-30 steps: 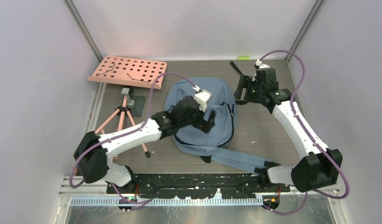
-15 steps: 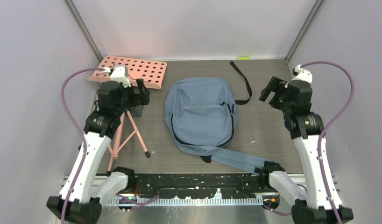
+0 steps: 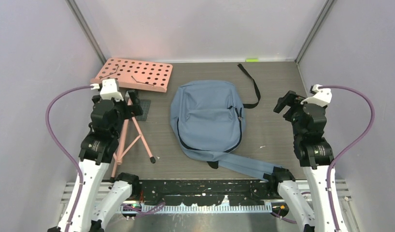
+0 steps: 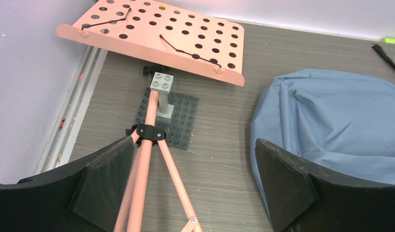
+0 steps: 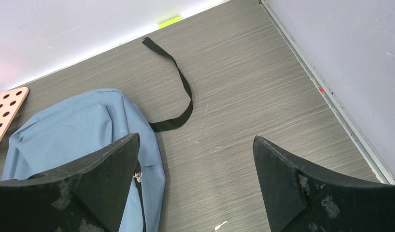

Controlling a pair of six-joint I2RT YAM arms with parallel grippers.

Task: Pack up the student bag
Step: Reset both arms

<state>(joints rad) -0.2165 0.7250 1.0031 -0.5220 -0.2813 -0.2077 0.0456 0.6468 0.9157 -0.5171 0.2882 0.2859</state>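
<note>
At the middle of the grey wood-grain tabletop (image 3: 277, 135), we see the student bag (image 3: 207, 116) lying flat, its blue-grey front panel facing up and a black zipper line curving along its right and near sides. Its padded blue shoulder straps (image 3: 246, 166) trail toward the near edge, ending beside the right arm's base. A black webbing strap (image 3: 253, 87) loops from the bag's far right corner toward the back wall, where a strip of green tape (image 3: 252, 60) marks the floor line.

To the bag's left we find a pink music stand (image 3: 133, 74), its perforated desk tilted at the far left corner and its tripod legs splayed toward the near edge. Beneath the stand sits a dark studded baseplate (image 4: 178, 118) carrying a light grey brick (image 4: 162, 83).

We see the left end effector (image 3: 134, 103) poised over the stand's legs, jaws spread wide and empty. The right end effector (image 3: 286, 102) hangs just right of the bag, apart from it, jaws likewise wide with nothing between them.
</note>
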